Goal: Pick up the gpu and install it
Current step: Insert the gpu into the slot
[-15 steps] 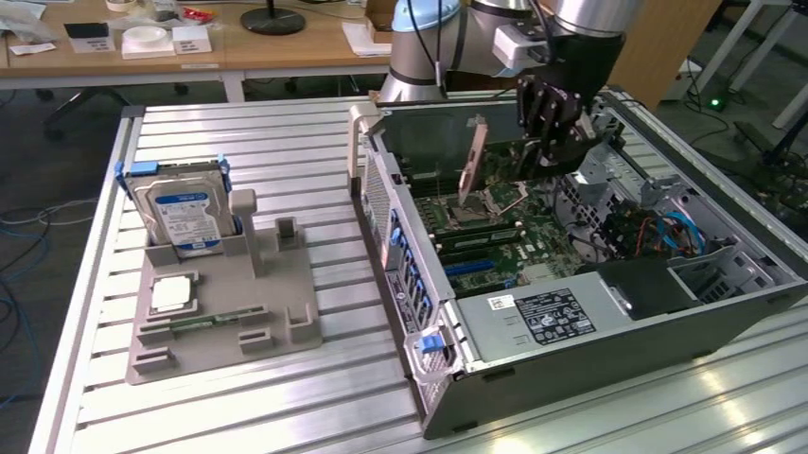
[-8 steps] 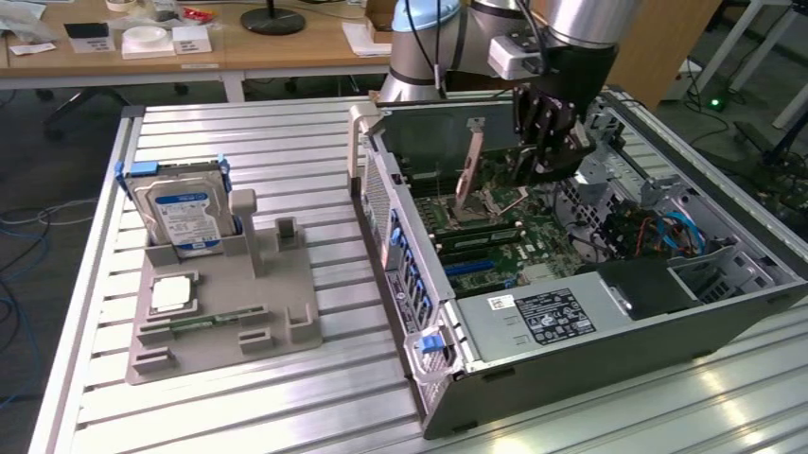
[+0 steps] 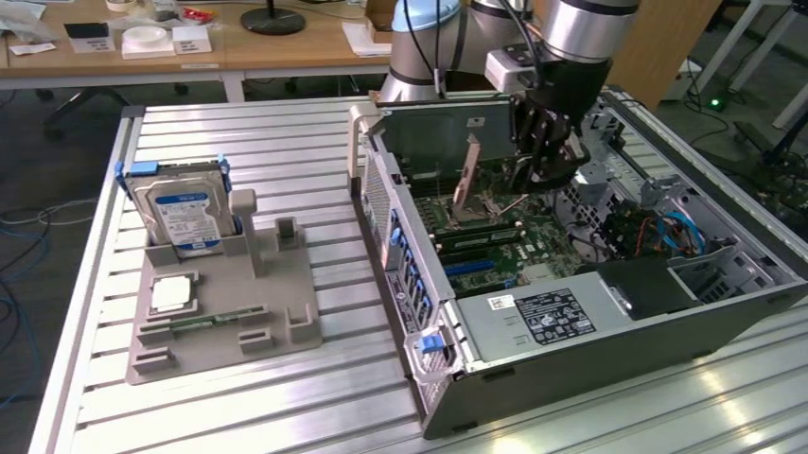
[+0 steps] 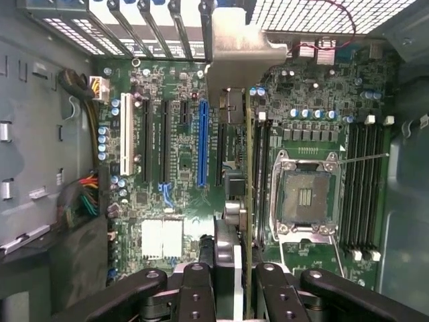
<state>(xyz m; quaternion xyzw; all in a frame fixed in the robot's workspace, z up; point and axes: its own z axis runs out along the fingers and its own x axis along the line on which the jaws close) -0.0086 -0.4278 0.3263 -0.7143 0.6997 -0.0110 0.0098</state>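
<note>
My gripper (image 4: pixel 245 285) is shut on the gpu (image 4: pixel 249 168), a thin card seen edge-on that hangs upright between my fingers (image 4: pixel 196 288). Its silver end bracket (image 4: pixel 234 64) points toward the case's rear slot openings. The card hovers over the green motherboard (image 4: pixel 181 168), between the blue expansion slot (image 4: pixel 202 144) and the black memory slots (image 4: pixel 261 168). I cannot tell whether its edge touches a slot. In the exterior view my gripper (image 3: pixel 546 175) reaches down into the open computer case (image 3: pixel 593 322).
On the exterior view's left, a silver hard drive (image 3: pixel 187 216) stands in a grey holder (image 3: pixel 221 312), with a green memory stick (image 3: pixel 215 320) lying on it. An open processor socket (image 4: pixel 305 194) and cable bundles (image 4: pixel 84 194) flank the card.
</note>
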